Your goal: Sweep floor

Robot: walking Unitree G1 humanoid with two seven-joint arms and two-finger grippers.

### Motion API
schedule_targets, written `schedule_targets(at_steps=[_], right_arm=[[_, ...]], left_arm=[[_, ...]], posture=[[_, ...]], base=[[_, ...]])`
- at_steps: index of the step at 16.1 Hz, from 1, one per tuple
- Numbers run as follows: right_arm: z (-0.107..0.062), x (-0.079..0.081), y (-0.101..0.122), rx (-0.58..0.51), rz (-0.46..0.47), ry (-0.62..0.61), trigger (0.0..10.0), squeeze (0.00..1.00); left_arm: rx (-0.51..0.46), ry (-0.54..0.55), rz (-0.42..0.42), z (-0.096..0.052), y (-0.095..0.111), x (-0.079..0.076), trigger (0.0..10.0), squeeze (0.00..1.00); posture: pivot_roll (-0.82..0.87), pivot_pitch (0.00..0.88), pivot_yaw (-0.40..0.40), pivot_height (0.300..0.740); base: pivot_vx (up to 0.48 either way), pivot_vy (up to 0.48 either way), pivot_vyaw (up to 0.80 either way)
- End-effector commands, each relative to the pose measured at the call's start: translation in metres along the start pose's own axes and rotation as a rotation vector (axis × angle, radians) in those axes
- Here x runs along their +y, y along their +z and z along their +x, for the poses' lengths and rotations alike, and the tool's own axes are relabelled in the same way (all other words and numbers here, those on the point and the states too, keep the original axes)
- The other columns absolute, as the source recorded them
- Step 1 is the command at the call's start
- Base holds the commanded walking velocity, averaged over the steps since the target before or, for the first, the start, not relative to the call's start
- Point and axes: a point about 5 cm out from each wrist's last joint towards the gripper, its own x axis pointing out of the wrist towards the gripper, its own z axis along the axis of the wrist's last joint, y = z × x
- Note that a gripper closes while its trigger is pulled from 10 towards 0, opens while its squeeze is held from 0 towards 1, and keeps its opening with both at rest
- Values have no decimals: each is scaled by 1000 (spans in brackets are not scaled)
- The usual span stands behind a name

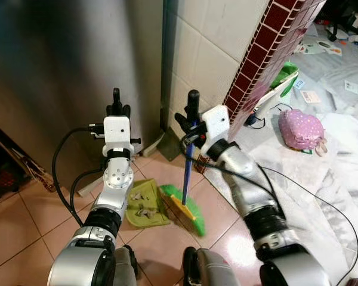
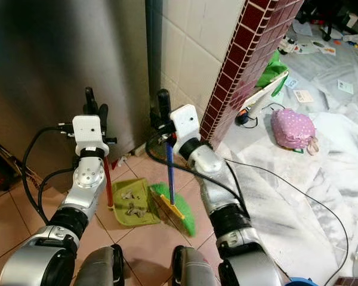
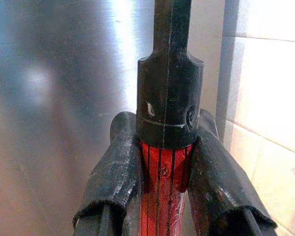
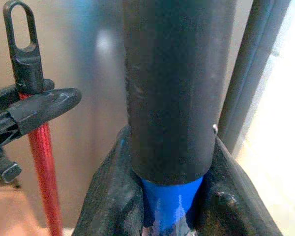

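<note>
A green dustpan (image 1: 144,204) lies on the pink floor tiles with bits of debris (image 1: 142,210) in it. Its red handle (image 2: 108,179) rises to a black end cap, and my left gripper (image 1: 116,109) is shut on that handle just below the cap (image 3: 169,98). Right beside the pan stands a green broom head (image 1: 188,210) on a blue stick (image 1: 187,173). My right gripper (image 1: 188,124) is shut on the blue stick under its black grip (image 4: 174,93). The broom bristles touch the dustpan's open edge.
A steel appliance front (image 1: 65,71) stands ahead, with a white tiled wall (image 1: 212,53) and a dark red tiled corner (image 1: 259,53) to its right. White marble (image 1: 322,173) covers the floor on the right, with a pink polka-dot bag (image 1: 301,129), cables and scattered items.
</note>
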Motion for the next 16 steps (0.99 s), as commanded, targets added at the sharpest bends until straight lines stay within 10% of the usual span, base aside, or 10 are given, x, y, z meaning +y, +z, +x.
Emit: schedule_targets(at_steps=[1,6,10,16], right_arm=[[3,-3,10,-32,78,23,10000,0],[12,-17,51,-120,207,113,10000,0],[24,-42,112,-287,23,25,10000,0],[17,-60,112,-275,-170,-102,10000,0]], left_arm=[[25,-21,0,-4,-4,-7,10000,0],[26,-27,2,-3,-5,-7,10000,0],[24,-31,4,-3,-5,-7,10000,0],[23,-35,5,-4,-5,-8,10000,0]], posture=[[-76,141,-88,740],[-82,140,-81,740],[-83,145,-78,740],[-82,149,-77,740]], base=[[0,0,0],[0,0,0],[0,0,0],[0,0,0]])
